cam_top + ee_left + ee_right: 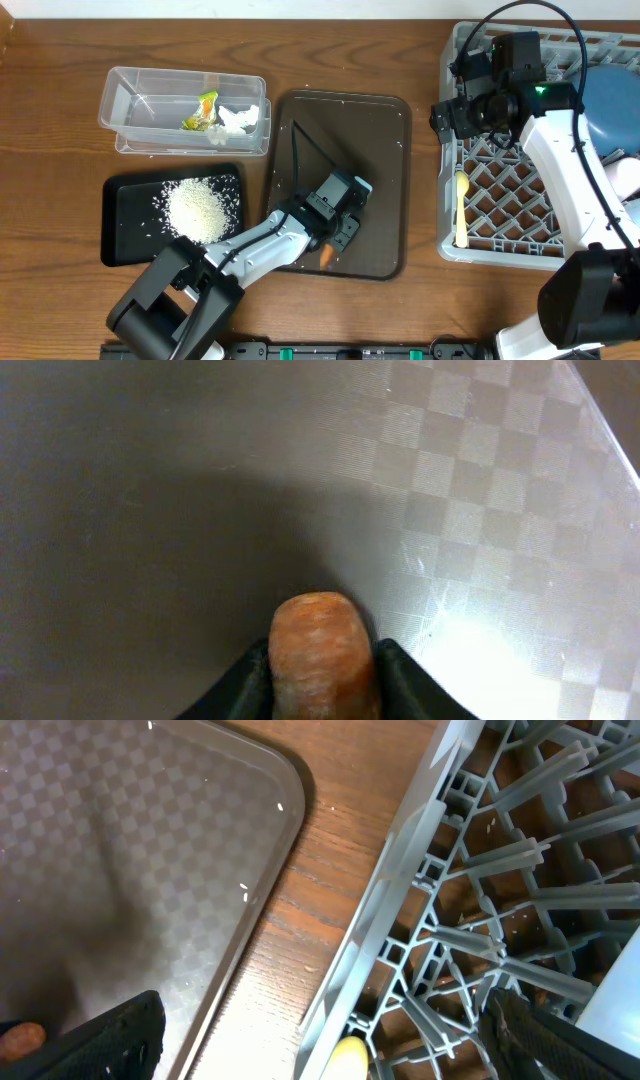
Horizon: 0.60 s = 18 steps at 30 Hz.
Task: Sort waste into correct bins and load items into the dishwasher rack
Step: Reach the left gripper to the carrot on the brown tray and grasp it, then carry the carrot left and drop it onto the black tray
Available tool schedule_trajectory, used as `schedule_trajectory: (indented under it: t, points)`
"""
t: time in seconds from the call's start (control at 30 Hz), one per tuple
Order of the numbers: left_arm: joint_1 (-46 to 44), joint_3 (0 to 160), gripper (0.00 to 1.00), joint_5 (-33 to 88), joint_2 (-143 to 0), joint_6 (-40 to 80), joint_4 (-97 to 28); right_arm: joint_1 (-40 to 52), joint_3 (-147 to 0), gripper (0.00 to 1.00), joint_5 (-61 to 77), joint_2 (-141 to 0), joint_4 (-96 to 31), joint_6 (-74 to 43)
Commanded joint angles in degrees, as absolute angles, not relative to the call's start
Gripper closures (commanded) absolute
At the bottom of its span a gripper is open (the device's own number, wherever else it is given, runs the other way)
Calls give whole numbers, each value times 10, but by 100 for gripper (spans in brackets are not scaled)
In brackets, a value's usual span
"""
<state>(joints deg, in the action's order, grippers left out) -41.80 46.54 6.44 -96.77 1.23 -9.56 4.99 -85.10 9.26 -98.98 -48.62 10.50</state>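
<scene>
My left gripper [334,243] is shut on the small orange carrot [326,256] over the near part of the dark brown serving tray [385,150]. In the left wrist view the carrot [322,650] sits between the black fingers [322,685]. The clear tub [130,100] holds the yellow-green wrapper [203,110] and white tissue [238,120]. The black tray [125,220] holds rice [200,208]. My right gripper [450,117] is open and empty above the left edge of the grey rack [500,200]; its fingers [330,1045] straddle the rack wall [400,880]. The yellow spoon [461,205] lies in the rack, and its tip shows in the right wrist view [347,1058].
A dark-blue plate [610,100] and a white bowl [628,180] stand at the rack's right side. A few rice grains lie scattered on the brown tray [130,850] and on the wood beside it. Bare wooden table lies between the tray and the rack.
</scene>
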Motion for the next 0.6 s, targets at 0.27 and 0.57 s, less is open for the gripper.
schedule_trajectory:
  t: [0.27, 0.57]
  points:
    - [-402, 470, 78, 34, -955, 8, -122, 54, -851, 1, 98, -993, -491, 97]
    - [-277, 486, 80, 33, -818, 9, -203, 54, -851, 1, 96, -993, -491, 97]
